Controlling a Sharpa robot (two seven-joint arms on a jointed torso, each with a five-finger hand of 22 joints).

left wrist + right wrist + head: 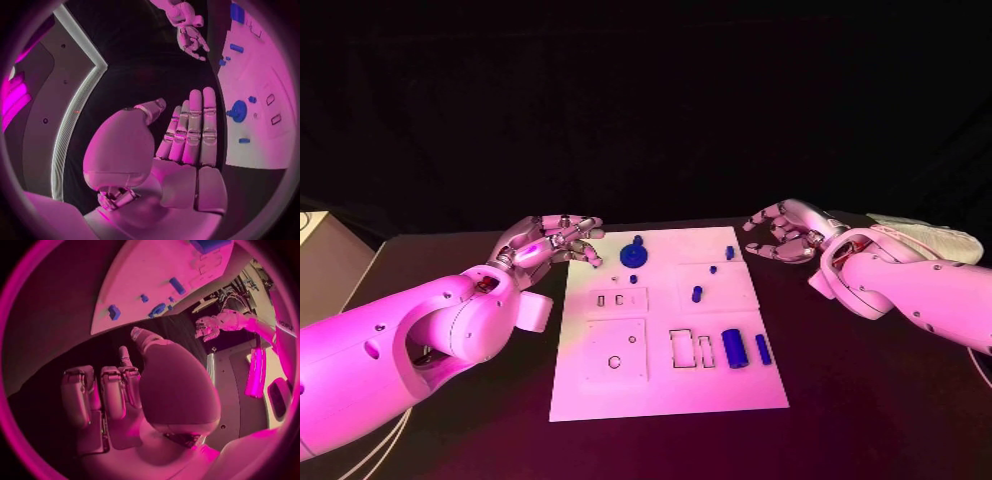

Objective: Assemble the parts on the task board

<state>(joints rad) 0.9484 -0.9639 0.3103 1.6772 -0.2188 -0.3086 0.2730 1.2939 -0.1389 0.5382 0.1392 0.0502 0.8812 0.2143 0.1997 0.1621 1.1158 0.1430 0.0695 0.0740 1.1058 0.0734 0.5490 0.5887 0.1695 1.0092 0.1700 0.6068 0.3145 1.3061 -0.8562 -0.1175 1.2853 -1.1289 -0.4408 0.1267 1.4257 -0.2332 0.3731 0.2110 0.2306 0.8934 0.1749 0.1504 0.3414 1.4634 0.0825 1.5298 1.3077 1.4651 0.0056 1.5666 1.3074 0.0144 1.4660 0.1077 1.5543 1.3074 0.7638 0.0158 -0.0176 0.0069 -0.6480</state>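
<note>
Nearest the camera, the white task board [668, 395] lies mid-tabletop. Blue parts [734, 347] sit toward its right and far edges, the smallest hard to make out. Off its far left corner the left hand [557, 240] hovers, fingers extended, holding nothing. Off its far right corner the right hand [783, 232] curls loosely, empty.

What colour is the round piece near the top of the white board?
Blue. The round part shows best in the head view, on the task board.

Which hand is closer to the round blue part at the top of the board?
Left. The left hand hovers just beside the round blue part; the right hand sits off the task board's right edge.
</note>
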